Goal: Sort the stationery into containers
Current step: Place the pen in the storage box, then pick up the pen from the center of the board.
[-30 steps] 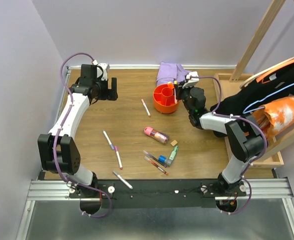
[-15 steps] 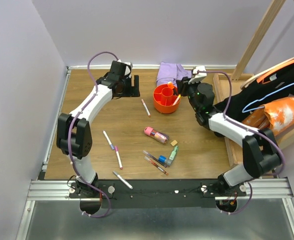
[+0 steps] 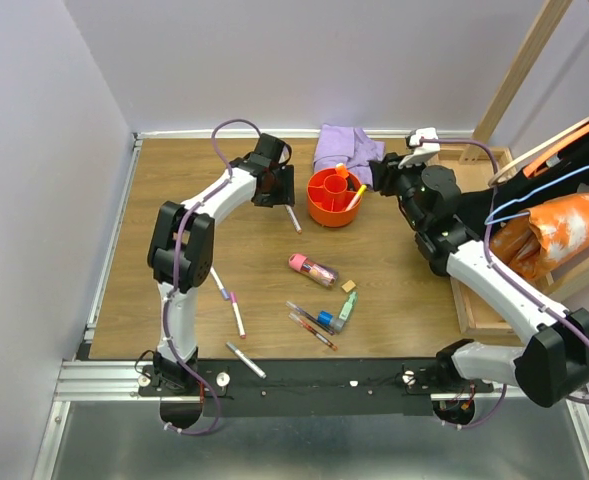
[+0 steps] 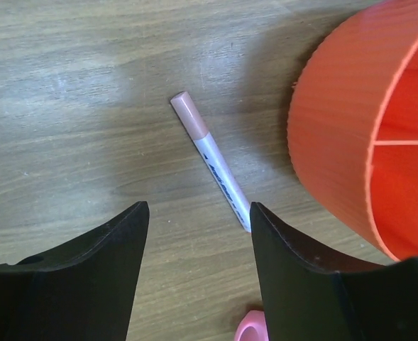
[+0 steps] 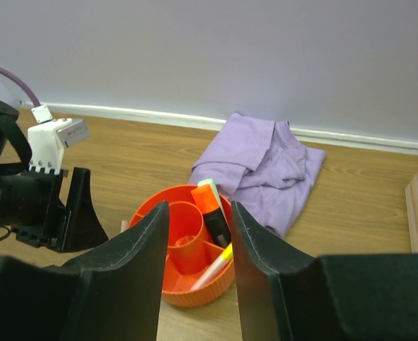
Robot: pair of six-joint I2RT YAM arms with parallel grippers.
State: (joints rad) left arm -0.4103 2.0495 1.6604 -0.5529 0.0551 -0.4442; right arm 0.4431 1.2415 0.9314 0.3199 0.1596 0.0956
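The pen in hand is a thin white pen with a pink cap (image 4: 212, 163). It lies flat on the desk (image 3: 174, 240) just beside the outer wall of the orange cup (image 4: 358, 135), apart from it but close. From the left wrist it runs on a slant, cap end away and plain end nearly under one finger (image 4: 279, 270). The left tool (image 4: 194, 217) hovers over it with its jaws spread wide and nothing between them.

The cup already holds an orange highlighter (image 5: 207, 201) and a yellow-tipped pen (image 5: 219, 264) in its compartments. Most of the stationery is not yet sorted: a pink tube (image 3: 312, 268), a tan eraser (image 3: 349, 286), a mint highlighter (image 3: 347, 310) and several more pens (image 3: 237, 315) are scattered nearer the arm bases. The right tool (image 3: 394, 180) hangs beside the cup on its far side, jaws apart and empty, with the lilac cloth (image 5: 265, 170) behind.

The risks come from that tight spot. Dropping straight down, the finger on the cup's side may land on the pen's end rather than beside it, flicking it away. It may also knock the cup and shift it or tip its contents. A thin round pen gripped off-centre could swing, then catch the rim or a divider at the drop. Both arms crowd the same cup, so they may clash.
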